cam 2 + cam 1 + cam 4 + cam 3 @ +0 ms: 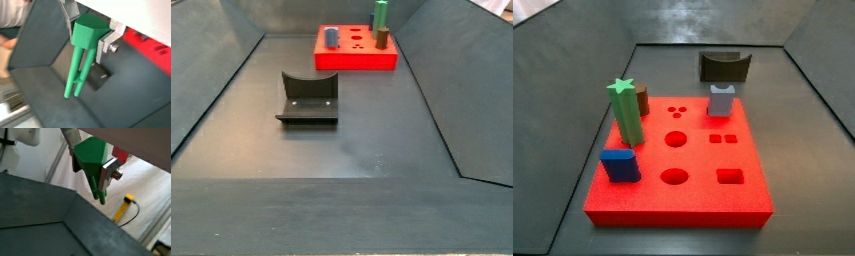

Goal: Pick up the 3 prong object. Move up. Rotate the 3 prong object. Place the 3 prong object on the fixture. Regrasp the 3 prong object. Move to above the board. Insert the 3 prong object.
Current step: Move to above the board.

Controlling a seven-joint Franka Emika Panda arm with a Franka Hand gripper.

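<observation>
the green 3 prong object [81, 55] fills both wrist views, its thick head clamped between the silver fingers [105, 46] of the gripper [93, 165], which is closed on it. its slender rods hang out past the fingertips, free of any surface. neither side view shows the gripper or the piece, so where they hang over the bin cannot be told. in a side view the fixture [307, 98] stands on the dark floor, well apart from the red board [357, 50]. the board carries a green star post [625, 113], a blue block [620, 165] and a grey-blue peg [722, 100].
</observation>
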